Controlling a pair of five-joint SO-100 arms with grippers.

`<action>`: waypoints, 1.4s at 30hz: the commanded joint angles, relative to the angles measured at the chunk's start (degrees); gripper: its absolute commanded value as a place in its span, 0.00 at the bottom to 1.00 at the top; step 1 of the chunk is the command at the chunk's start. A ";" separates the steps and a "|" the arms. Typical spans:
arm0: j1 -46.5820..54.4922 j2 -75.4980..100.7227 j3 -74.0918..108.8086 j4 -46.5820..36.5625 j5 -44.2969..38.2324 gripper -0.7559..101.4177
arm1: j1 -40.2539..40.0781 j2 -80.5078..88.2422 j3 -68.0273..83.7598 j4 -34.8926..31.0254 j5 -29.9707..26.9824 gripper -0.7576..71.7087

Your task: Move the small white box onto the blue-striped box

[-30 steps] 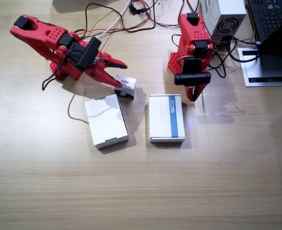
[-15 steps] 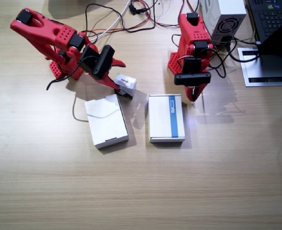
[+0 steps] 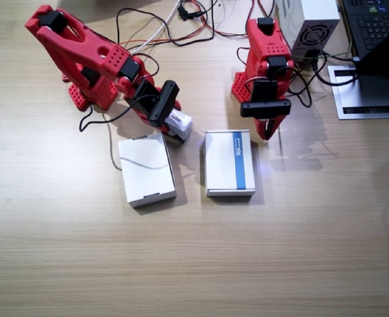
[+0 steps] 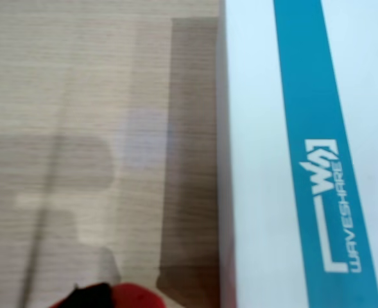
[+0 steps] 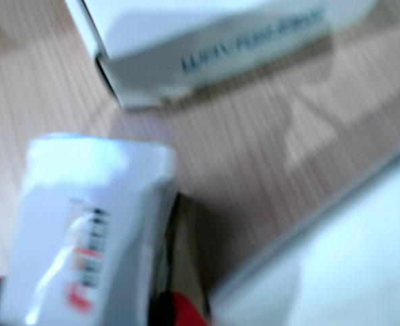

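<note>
Right gripper of red plastic pinching tiny white cuboid carton beside plain white flat box, blue-striped flat white box near left gripper, its jaw spacing unclear.

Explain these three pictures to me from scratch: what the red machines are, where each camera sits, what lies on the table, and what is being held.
The red machines are two small robot arms, each ending in a two-finger gripper. The fixed view looks down on the wooden table from above. The other two pictures come from cameras riding on the wrists.

On the table lie a plain white flat box and the blue-striped box, side by side but apart. The right gripper is at the small white box; a wrist view shows that box close up and blurred, gripped between the jaws. The left gripper hangs beside the striped box, holding nothing; its camera sees the stripe. A laptop and cables sit behind.
</note>
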 commanded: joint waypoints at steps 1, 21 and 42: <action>-0.70 1.93 -1.14 1.32 0.09 0.01 | -1.85 5.80 -4.57 6.86 2.11 0.29; -0.70 1.93 -1.14 1.32 0.09 0.01 | 22.59 4.48 -34.10 20.21 -1.76 0.22; 2.90 1.93 -1.14 1.32 -0.79 0.01 | 28.30 5.80 -5.71 4.39 14.41 0.52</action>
